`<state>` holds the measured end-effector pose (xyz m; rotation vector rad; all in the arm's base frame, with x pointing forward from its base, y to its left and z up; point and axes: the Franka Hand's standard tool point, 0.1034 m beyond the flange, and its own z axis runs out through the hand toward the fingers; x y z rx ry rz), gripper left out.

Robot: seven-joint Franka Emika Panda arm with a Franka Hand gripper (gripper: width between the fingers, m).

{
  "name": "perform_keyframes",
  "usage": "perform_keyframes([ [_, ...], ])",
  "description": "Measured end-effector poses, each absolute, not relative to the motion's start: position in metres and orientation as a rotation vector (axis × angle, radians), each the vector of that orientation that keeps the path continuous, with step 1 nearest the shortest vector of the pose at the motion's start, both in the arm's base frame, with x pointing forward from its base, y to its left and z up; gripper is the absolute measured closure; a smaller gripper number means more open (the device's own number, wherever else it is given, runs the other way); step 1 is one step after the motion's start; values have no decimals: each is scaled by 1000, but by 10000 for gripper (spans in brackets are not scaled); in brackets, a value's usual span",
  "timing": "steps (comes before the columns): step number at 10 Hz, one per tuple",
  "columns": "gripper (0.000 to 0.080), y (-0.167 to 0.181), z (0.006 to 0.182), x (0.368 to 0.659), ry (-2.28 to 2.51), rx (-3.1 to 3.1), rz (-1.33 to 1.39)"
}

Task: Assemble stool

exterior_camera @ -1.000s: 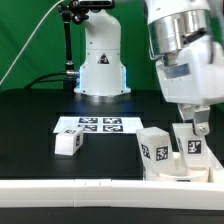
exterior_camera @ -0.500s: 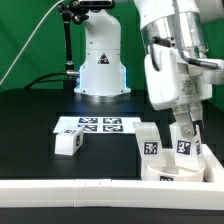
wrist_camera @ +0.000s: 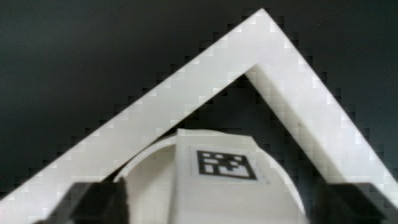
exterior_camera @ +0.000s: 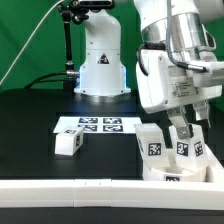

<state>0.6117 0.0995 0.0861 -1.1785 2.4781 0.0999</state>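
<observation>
The stool's round white seat disc (exterior_camera: pixel 172 173) lies at the exterior view's right, near the front rail. Two blocky white tagged legs stand on it: one (exterior_camera: pixel 152 146) free, the other (exterior_camera: pixel 190 150) between my fingers. My gripper (exterior_camera: pixel 186 136) hangs over that second leg, its jaws straddling it and spread slightly wider than the leg, open. In the wrist view the tagged leg (wrist_camera: pixel 210 172) stands between the dark fingers (wrist_camera: pixel 86 206), close to the right one, with a gap at the left. A third leg (exterior_camera: pixel 68 142) lies loose at the exterior view's left.
The marker board (exterior_camera: pixel 90 125) lies flat in the middle of the black table. A long white rail (exterior_camera: pixel 70 190) borders the front; its corner (wrist_camera: pixel 187 85) shows as a white angle in the wrist view. The arm's base (exterior_camera: pixel 102 70) stands behind.
The jaws have spread apart around the right-hand leg, letting it go. The gripper has shifted slightly; the leg stays upright on the seat.
</observation>
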Motion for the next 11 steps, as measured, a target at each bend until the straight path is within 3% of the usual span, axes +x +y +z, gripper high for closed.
perform_keyframes([
  [1,175,99,94,613,2453,-1200,82],
  [3,155,99,109,616,2400,-1253,60],
  [8,150,103,102,611,2131,-1750,4],
  [11,150,103,110,614,1804,-2104,-45],
])
